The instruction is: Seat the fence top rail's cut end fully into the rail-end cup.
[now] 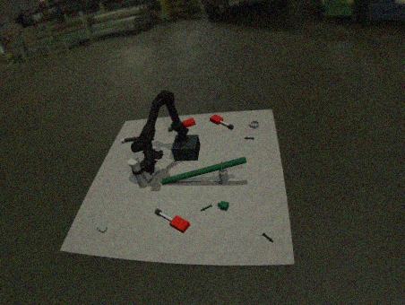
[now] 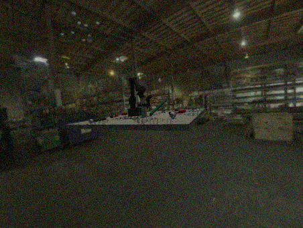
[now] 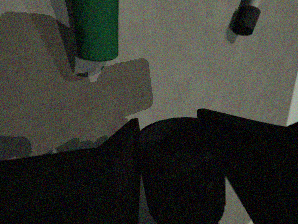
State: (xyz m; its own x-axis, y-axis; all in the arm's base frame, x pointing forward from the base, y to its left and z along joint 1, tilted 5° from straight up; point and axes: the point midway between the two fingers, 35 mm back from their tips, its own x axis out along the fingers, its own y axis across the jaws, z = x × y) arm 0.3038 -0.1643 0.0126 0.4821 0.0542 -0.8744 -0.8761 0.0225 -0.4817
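Black pincer (image 1: pixel 147 169) (image 2: pixel 145 104) (image 3: pixel 168 120) tips squeeze a dark round thing (image 3: pixel 182 162) between them. It is too dark to tell if that is the cup. The long green rail (image 1: pixel 203 170) (image 2: pixel 158 107) (image 3: pixel 97 30) slants, one end low near the pincer and the other end up high. It crosses at the small gray post (image 1: pixel 223 175), but the loop there is too small to make out. The rail's low end is apart from the pincer and the dark round thing, so it is not in what the pincer pinches. A pale cap (image 1: pixel 133 162) is just beside the pincer. The band is too hard to see.

The black arm (image 1: pixel 152 117) (image 2: pixel 132 95) bends up high and comes down, with its foot on a dark box (image 1: pixel 185 149). Everything is on a big pale table top (image 1: pixel 233 247) (image 2: pixel 167 121) (image 3: pixel 200 75). On the near side are a red block (image 1: pixel 180 223) with a pale stick, a green lump (image 1: pixel 223 205), a little green stick (image 1: pixel 206 207) and a dark bolt (image 1: pixel 268 238). Two more red blocks and a ring (image 1: pixel 254 126) lie on the far side.
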